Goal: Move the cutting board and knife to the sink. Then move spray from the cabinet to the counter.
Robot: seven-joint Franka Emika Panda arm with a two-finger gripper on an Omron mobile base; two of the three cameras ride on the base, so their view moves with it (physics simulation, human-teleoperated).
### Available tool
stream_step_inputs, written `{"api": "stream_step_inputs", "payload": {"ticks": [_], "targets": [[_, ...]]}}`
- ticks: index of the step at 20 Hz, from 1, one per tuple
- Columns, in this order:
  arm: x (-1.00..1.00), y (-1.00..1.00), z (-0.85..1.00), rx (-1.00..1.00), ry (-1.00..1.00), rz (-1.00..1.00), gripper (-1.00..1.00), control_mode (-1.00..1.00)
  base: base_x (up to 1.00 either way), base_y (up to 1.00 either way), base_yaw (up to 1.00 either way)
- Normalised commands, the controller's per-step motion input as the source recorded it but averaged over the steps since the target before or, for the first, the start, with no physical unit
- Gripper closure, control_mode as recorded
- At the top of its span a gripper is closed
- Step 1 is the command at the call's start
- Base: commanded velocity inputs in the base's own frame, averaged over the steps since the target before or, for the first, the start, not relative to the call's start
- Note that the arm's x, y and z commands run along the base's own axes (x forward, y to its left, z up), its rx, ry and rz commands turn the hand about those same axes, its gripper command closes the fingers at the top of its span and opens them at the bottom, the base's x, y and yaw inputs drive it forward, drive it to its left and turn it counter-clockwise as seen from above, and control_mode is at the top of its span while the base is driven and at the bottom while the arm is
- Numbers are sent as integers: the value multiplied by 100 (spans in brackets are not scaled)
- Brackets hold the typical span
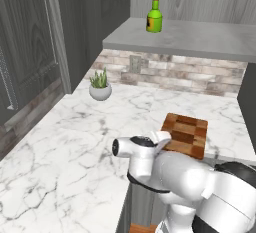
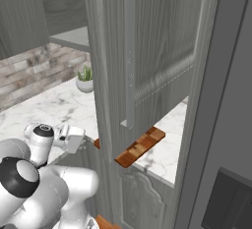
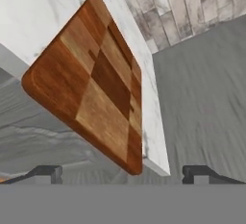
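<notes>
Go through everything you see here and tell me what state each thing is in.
Checkered brown wooden cutting board: flat on the counter, one end overhanging its edge, not gripped.
Small green spray bottle: upright on the cabinet shelf.
Gripper: jaws open, holding nothing.
Potted plant: upright on the white marble counter.

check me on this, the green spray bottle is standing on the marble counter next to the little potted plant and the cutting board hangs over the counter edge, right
Not quite. In the left base view the spray stands up on the pale grey cabinet shelf, above the counter, not beside the potted plant. The rest holds: the cutting board does hang over the counter edge.
</notes>
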Motion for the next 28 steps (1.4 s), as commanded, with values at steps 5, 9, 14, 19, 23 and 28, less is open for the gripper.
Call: {"api": "stream_step_inputs", "payload": {"ticks": [5, 9, 14, 19, 23, 28], "targets": [[13, 0, -15, -1, 0, 0, -100, -100, 0, 0, 0], [12, 0, -13, 0, 0, 0, -100, -100, 0, 0, 0], [18, -4, -8, 0, 0, 0, -100, -100, 0, 0, 0], [20, -16, -13, 0, 0, -2, -100, -100, 0, 0, 0], [13, -10, -9, 0, 0, -1, -100, -100, 0, 0, 0], [4, -9, -1, 0, 0, 0, -100, -100, 0, 0, 0]]}}
